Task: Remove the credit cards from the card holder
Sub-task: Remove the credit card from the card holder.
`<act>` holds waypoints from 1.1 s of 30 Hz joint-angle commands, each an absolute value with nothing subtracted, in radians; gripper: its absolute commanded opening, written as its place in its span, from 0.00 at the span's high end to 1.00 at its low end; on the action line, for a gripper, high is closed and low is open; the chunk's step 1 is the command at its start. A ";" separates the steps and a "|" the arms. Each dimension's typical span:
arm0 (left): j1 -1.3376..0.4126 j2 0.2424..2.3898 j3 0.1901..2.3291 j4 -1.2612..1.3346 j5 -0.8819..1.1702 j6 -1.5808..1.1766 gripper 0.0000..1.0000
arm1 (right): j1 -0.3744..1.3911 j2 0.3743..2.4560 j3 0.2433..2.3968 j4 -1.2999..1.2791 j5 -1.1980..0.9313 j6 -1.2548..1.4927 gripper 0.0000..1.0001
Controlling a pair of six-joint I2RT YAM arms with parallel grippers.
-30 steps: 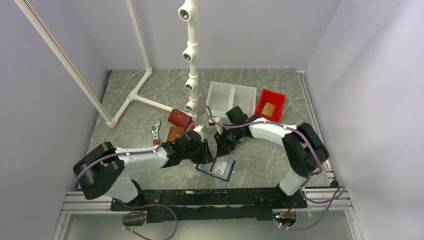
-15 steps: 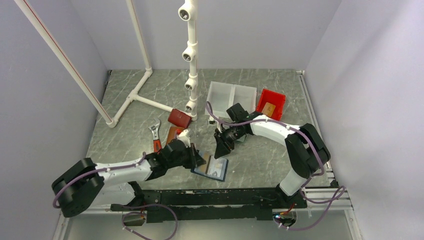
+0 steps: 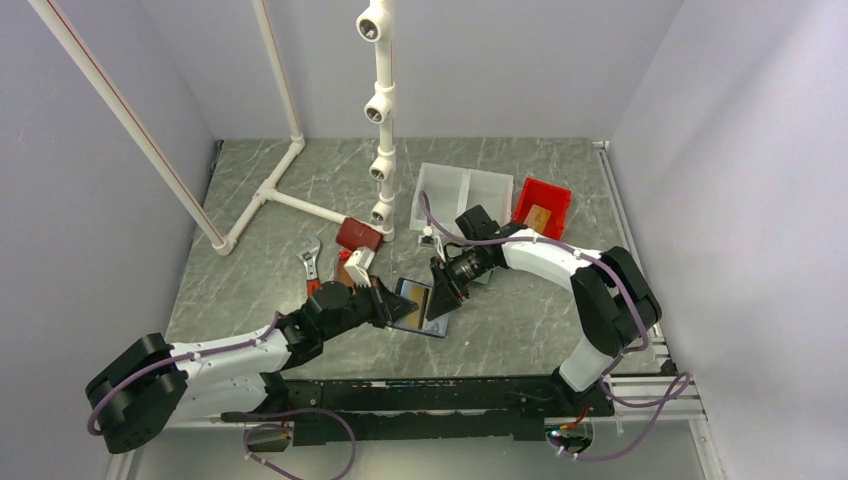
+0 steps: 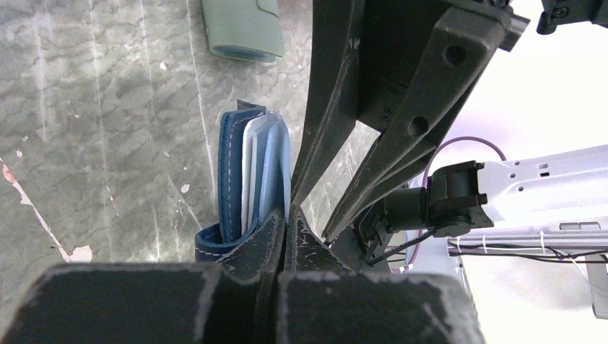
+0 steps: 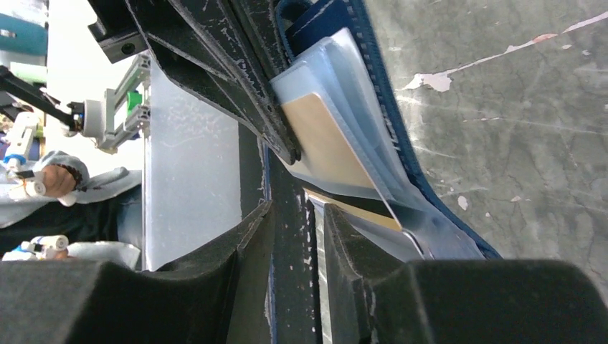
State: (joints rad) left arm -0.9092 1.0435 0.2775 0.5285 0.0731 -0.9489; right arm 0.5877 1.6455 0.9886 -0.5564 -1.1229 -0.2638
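Navy card holder [image 4: 231,165], pinched in the jaws of the tightly closed left gripper [image 4: 285,233], could pull free if the right gripper [image 5: 294,229], jaws narrowly parted astride a dark edge (gripping or not, I cannot tell), tugs the orange-tan card [image 5: 333,147] just beyond them against its clear sleeve [image 5: 358,93].

This is looking like a robotics lab: plain pale walls [image 3: 700,80] are boxing in a marbled table [image 3: 250,260], a white pipe frame [image 3: 283,190] is standing at its far left corner, and robot arms [image 3: 545,262] are sitting on a metal rail [image 3: 420,385] along its near edge.
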 commanded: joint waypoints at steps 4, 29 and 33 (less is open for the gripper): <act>-0.907 1.006 0.264 0.734 0.089 -0.951 1.00 | 0.525 1.603 0.989 -0.471 -1.194 -0.187 0.60; -0.908 1.044 0.258 0.872 0.118 -0.979 1.00 | 0.484 1.591 0.960 -0.394 -1.407 -0.089 0.92; -0.908 0.996 0.242 0.825 0.081 -0.985 0.95 | 0.479 1.589 0.962 -0.404 -1.392 -0.102 1.00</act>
State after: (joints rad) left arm -0.9054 1.0531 0.2455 0.7624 0.1032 -0.9611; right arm 0.4736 1.6238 0.9558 -0.4469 -1.3472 -0.0925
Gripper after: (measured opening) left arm 0.016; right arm 0.018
